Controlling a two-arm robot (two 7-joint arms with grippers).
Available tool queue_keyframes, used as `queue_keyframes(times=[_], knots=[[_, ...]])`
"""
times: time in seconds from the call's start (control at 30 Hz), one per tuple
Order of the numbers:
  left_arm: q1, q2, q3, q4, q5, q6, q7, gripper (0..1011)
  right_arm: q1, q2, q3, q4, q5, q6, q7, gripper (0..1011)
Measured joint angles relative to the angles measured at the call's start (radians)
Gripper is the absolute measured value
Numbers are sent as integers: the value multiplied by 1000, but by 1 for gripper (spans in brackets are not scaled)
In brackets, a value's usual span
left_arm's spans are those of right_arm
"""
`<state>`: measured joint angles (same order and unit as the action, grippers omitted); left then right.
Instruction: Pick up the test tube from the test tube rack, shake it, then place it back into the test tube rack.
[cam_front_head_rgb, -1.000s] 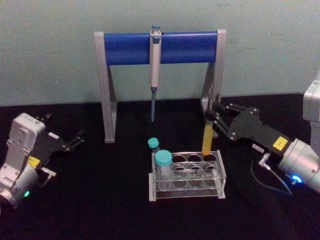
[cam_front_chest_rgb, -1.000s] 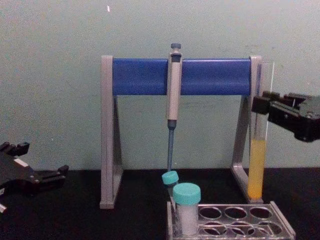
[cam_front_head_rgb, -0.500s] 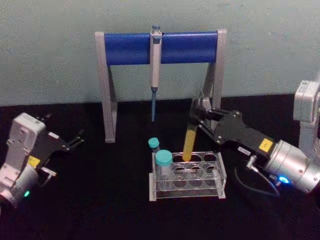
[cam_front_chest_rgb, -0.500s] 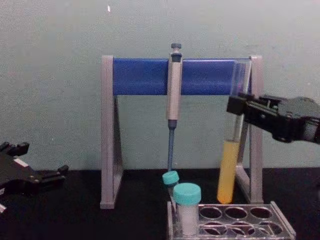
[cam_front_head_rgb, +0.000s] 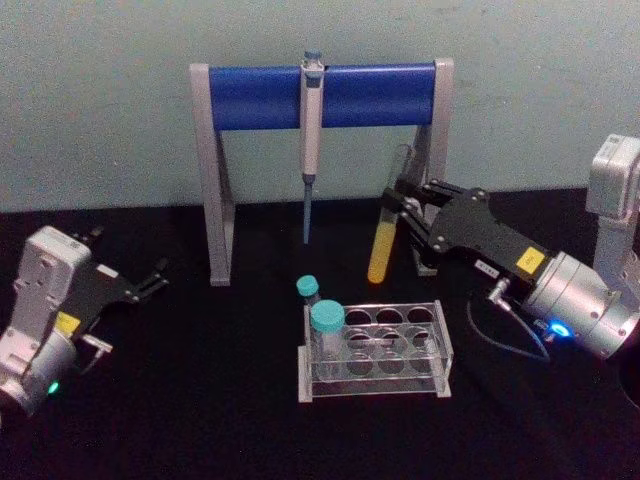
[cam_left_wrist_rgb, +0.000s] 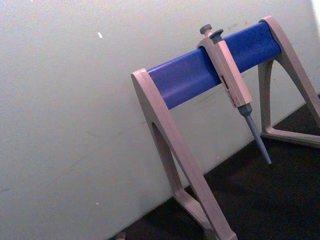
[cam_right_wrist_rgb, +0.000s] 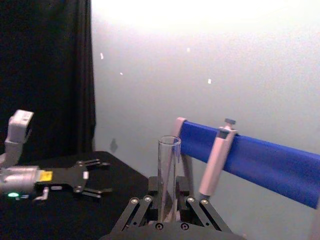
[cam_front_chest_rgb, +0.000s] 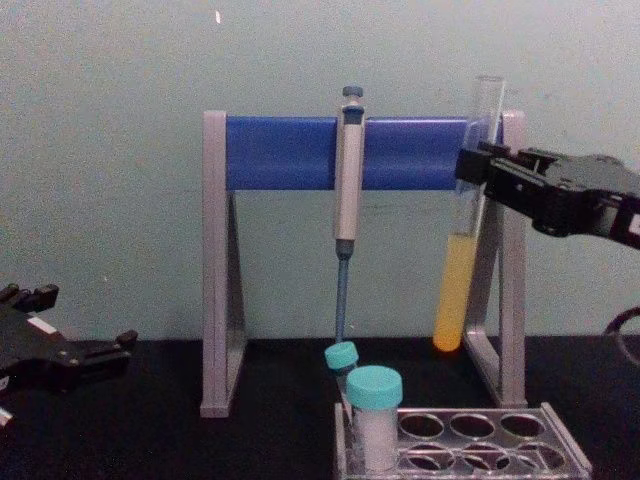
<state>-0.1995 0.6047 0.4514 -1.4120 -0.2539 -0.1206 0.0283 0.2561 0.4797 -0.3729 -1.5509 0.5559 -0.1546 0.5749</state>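
Note:
The test tube (cam_front_head_rgb: 379, 255) hangs tilted in the air behind the test tube rack (cam_front_head_rgb: 376, 383), yellow-orange liquid in its lower part. My right gripper (cam_front_head_rgb: 397, 208) is shut on its clear upper part. In the chest view the test tube (cam_front_chest_rgb: 455, 290) hangs well above the test tube rack (cam_front_chest_rgb: 566, 452), with the right gripper (cam_front_chest_rgb: 474, 177) level with the blue bar. The right wrist view shows the test tube's open mouth (cam_right_wrist_rgb: 168, 170) rising out of the right gripper (cam_right_wrist_rgb: 168, 212). My left gripper (cam_front_head_rgb: 135, 262) rests open at the table's left.
A grey-and-blue pipette stand (cam_front_head_rgb: 318, 96) with a hanging pipette (cam_front_head_rgb: 310, 120) stands right behind the tube. Two teal-capped tubes (cam_front_head_rgb: 326, 325) sit in the rack's left end; its other holes are free. A teal wall closes off the back.
The right gripper carried the tube left from above the rack's back right hole, tilted it, then raised it higher. The left arm stayed still.

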Motion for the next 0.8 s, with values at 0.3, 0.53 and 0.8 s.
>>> queue_keyframes(times=[0.3,0.53,0.8], knots=[[0,0,0,0,0,0,0,1001,-14,5,19,-13,-16,4,-24,228],[0,0,0,0,0,0,0,1001,-18,2,24,-15,-21,6,-26,228],[0,0,0,0,0,0,0,1001,-19,0,26,-15,-22,9,-24,228]])
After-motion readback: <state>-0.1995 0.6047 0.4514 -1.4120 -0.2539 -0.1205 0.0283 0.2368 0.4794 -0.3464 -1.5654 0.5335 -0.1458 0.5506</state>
